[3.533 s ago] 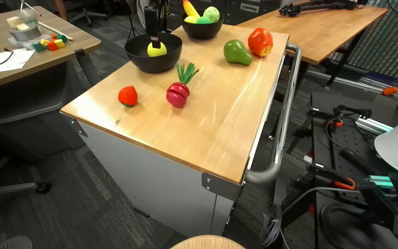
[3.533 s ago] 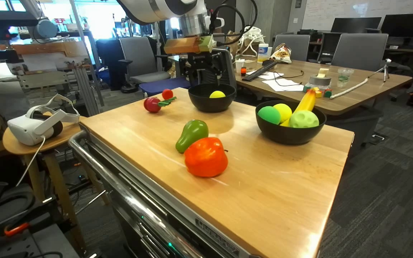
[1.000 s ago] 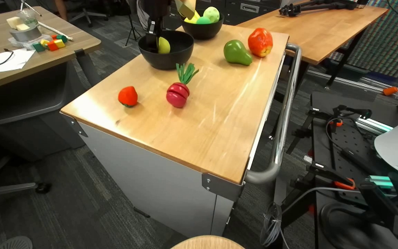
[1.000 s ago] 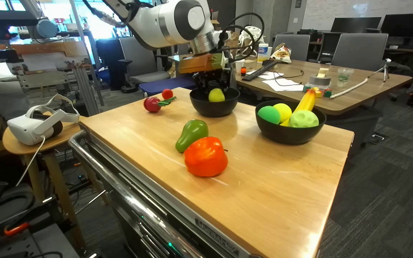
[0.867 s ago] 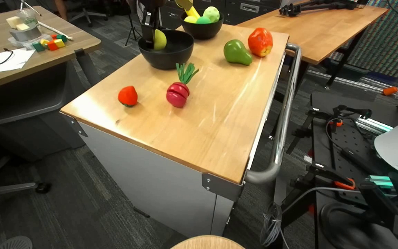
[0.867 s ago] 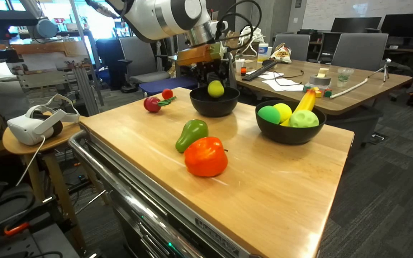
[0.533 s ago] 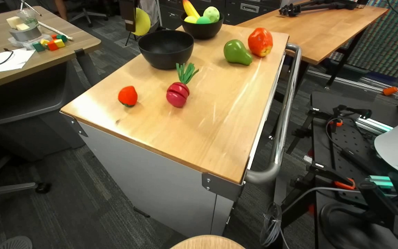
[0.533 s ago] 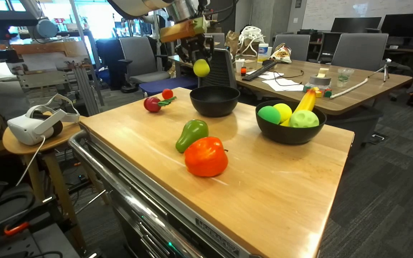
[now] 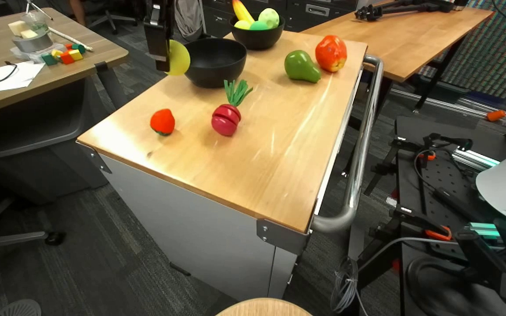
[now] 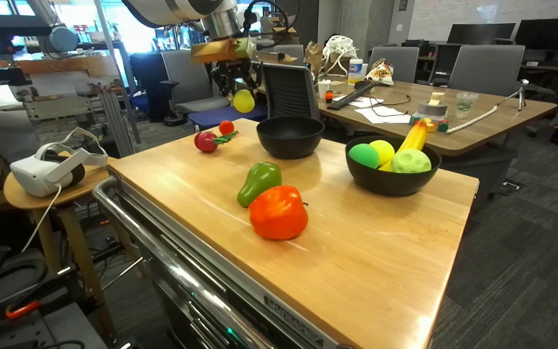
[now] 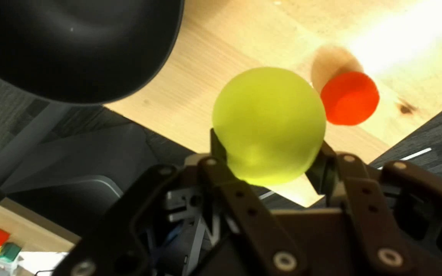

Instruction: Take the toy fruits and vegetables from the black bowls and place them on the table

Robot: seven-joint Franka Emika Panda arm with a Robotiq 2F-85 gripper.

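Standing on a grey carpeted floor [image 9: 117, 250], the counter [image 9: 253, 175] has a light wood top, a pale cabinet base [image 9: 200, 232] and a metal bar handle [image 9: 367, 131] along one side. On the wood lie a red tomato [image 9: 162, 122], a leafy dark red radish [image 9: 225, 120], a green pear-shaped toy [image 9: 302, 67] and, just beside it, an orange-red pepper [image 9: 331, 53]. The glossy surface shows bright reflections and, near the tomato, a dark knot [image 11: 405, 109]. A black bowl [image 10: 290, 140] stands upright near the radish; a second black bowl [image 10: 390, 184] contains a banana [image 10: 414, 138], a green ball [image 10: 364, 155], a yellow ball [image 10: 383, 150] and a dimpled light green ball [image 10: 410, 161]. Across a gap of floor, a desk [image 9: 101, 50] bears coloured blocks [image 9: 65, 57]; in an exterior view a white headset [image 10: 61, 167] rests on a round wooden stool [image 10: 20, 198], with grey chairs [image 10: 400, 58] and a whiteboard [image 10: 439, 14] farther back. The arm [image 10: 160, 7] enters that view at its top edge and slopes down toward the hand [image 11: 270, 157], which points downward, slightly tilted. Its fingers [image 11: 322, 167] are closed around a yellow-green ball [image 11: 269, 119], gripping it from both sides. This ball is raised above counter level, apart from both bowls, and in the wrist view appears between the tomato and the rim of the bowl near the radish.
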